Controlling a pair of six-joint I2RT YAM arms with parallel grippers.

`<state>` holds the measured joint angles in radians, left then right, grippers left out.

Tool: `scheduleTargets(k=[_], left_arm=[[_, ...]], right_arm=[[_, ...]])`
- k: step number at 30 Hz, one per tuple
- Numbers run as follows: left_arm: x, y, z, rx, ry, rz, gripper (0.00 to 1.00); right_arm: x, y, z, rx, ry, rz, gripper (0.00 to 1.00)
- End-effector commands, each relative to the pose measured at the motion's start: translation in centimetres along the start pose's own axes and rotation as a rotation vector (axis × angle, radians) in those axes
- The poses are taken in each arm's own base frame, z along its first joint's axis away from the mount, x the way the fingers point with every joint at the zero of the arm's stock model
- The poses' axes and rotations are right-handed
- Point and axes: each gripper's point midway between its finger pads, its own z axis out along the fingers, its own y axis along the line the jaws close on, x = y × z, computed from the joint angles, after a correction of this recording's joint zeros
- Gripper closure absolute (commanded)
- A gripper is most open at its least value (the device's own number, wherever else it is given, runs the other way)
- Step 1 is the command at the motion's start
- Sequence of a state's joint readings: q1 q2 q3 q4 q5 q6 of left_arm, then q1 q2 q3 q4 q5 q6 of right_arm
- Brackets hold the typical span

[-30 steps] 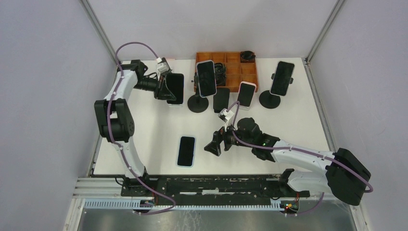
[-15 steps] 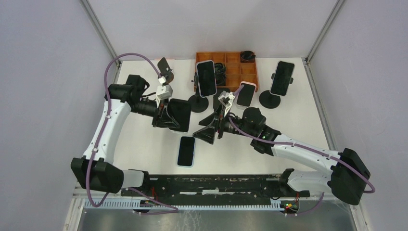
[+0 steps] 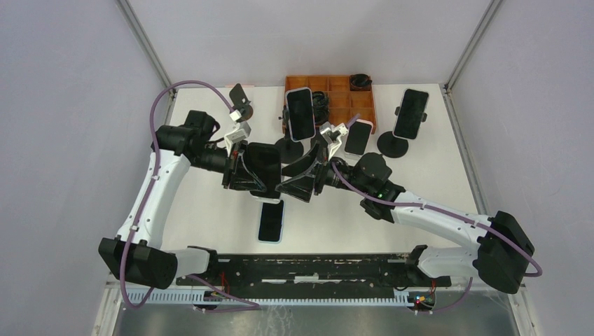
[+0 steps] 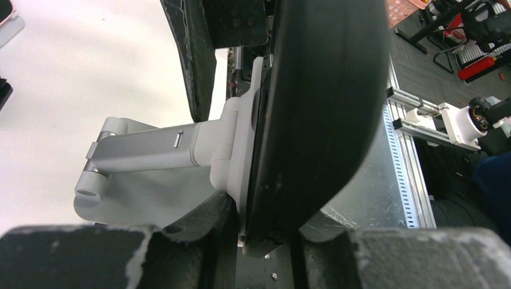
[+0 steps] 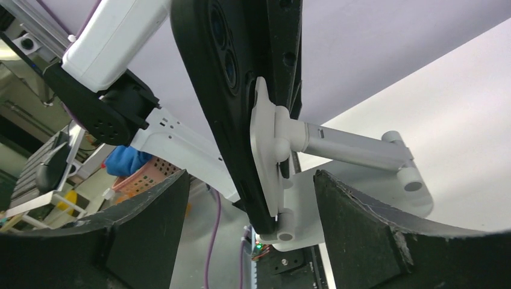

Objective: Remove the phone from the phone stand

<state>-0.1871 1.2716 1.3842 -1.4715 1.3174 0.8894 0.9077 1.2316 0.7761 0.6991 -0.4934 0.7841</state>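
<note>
A black phone [image 3: 263, 166] sits on a white stand [image 3: 268, 199] and both are held up above the table's middle. My left gripper [image 3: 242, 173] is shut on the phone's edge together with the stand's plate. In the left wrist view the phone [image 4: 325, 108] is edge-on beside the stand's white arm [image 4: 150, 147], between my left gripper [image 4: 265, 253] jaws. My right gripper [image 3: 298, 183] is open at the phone's right side. In the right wrist view its jaws [image 5: 247, 235] stand wide on either side of the phone [image 5: 223, 78] and the stand [image 5: 343, 147], touching neither.
A black phone [image 3: 271, 220] lies flat on the table below the held one. Three more phones stand on two black stands [image 3: 300, 112] and a white one, at the back. An orange compartment tray [image 3: 336, 94] sits behind them. An empty small black stand [image 3: 240, 92] is at the back left.
My left arm has carried the phone and stand from the back left to above the table's middle. My right gripper has moved up and left to meet it, jaws open around it.
</note>
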Motion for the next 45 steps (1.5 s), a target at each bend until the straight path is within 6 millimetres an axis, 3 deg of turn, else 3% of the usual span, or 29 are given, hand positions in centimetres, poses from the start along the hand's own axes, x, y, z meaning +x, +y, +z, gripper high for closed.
scheduleTargets(k=[1,7,16,20,23,26,28,32,39,45], left_arm=[[-3.2,-2.6,0.0,0.079,-0.103,0.023,0.98],[-3.1,-2.2,0.0,0.075,-0.096,0.017,0.98],[-2.9,-1.7,0.0,0.056,-0.074,0.007,0.97],[-2.6,-1.2,-0.1,0.023,-0.049,0.003,0.92],[-2.4,-0.5,-0.2,-0.028,-0.031,-0.005,0.8],[-2.5,0.4,-0.4,-0.101,-0.025,0.005,0.54],[-2.7,0.8,-0.6,-0.141,-0.029,0.021,0.28],[-2.5,0.7,-0.8,-0.173,-0.02,0.033,0.03],[-1.4,-0.9,-1.0,-0.128,0.027,0.082,0.0],[-0.2,-1.6,-1.3,-0.12,0.073,0.173,0.0]], right_arm=[[-2.3,3.1,0.8,-0.112,-0.058,-0.009,0.21],[-2.2,4.0,1.4,-0.163,-0.059,0.027,0.35],[-2.4,3.8,3.3,-0.156,-0.05,0.04,0.7],[-2.1,3.1,3.5,-0.135,-0.054,0.061,0.86],[-2.5,3.3,3.6,-0.136,-0.064,0.059,0.99],[-2.9,3.4,3.4,-0.133,-0.075,0.054,1.0],[-3.0,3.3,3.0,-0.13,-0.083,0.057,1.0],[-3.2,2.8,1.3,-0.121,-0.112,0.073,1.0],[-3.2,2.0,-2.3,-0.13,-0.144,0.107,1.0],[-2.8,4.3,-4.9,-0.245,-0.148,0.107,1.0]])
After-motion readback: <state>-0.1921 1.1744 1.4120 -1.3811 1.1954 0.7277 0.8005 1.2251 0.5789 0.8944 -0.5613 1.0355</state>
